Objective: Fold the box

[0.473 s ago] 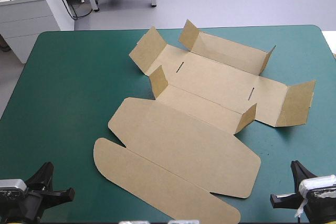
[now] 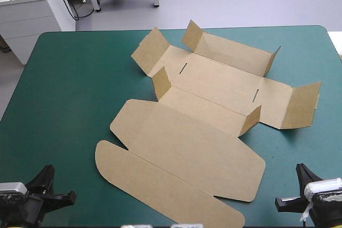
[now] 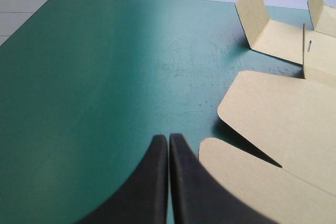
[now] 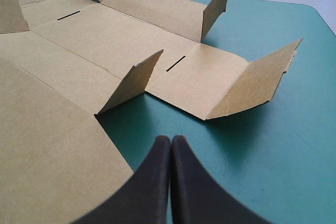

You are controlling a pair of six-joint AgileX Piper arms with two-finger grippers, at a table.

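Note:
The brown box (image 2: 208, 116) lies unfolded across the middle of the teal-green table, its lid panel (image 2: 181, 153) flat toward the near edge and several small flaps standing up around the base. My left gripper (image 2: 51, 193) rests at the near left corner, shut and empty; in the left wrist view its tip (image 3: 168, 139) sits just beside the lid's rounded flap (image 3: 247, 182). My right gripper (image 2: 294, 193) waits at the near right corner, shut too; in the right wrist view its tip (image 4: 171, 140) points at a raised flap (image 4: 131, 82) and the end wall (image 4: 257, 82).
White furniture (image 2: 32, 9) stands beyond the table's far left corner. Bare teal-green cover (image 2: 64, 94) stretches along the left side, and a narrower strip (image 2: 304, 142) along the right.

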